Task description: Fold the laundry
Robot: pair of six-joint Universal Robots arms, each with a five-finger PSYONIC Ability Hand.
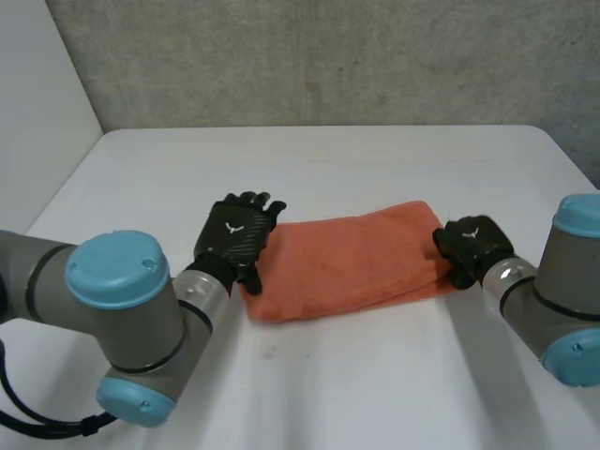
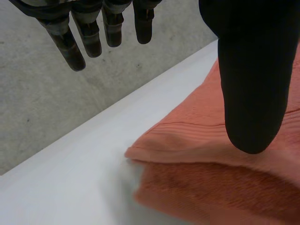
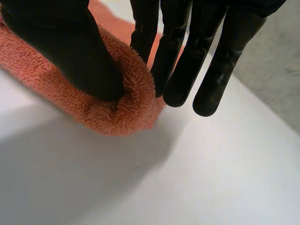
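plainly, a folded orange terry towel lies flat as a long band across the middle of the smooth white table, with its long side running from one hand to the other. a rough grey concrete wall stands behind the table's far edge.

the left hand is at the towel's left end, with its palm facing down over the corner there. in the left wrist view its fingers are straight and spread. they hang in the air past the towel's edge, above the bare table, and have hold of nothing. its thumb points down over the top layer of the towel, well apart from the fingers. whether the thumb tip touches the cloth cannot be told. two stacked layers show at that corner, and the upper one has a ribbed border.

the right hand is at the towel's right end. in the right wrist view its thumb presses into the rounded fold of the towel and dents the pile. its straight fingers come down on the other side of that fold, and the nearest one sits tight against the cloth. the folded end is thus pinched between thumb and fingers and rests on the table.
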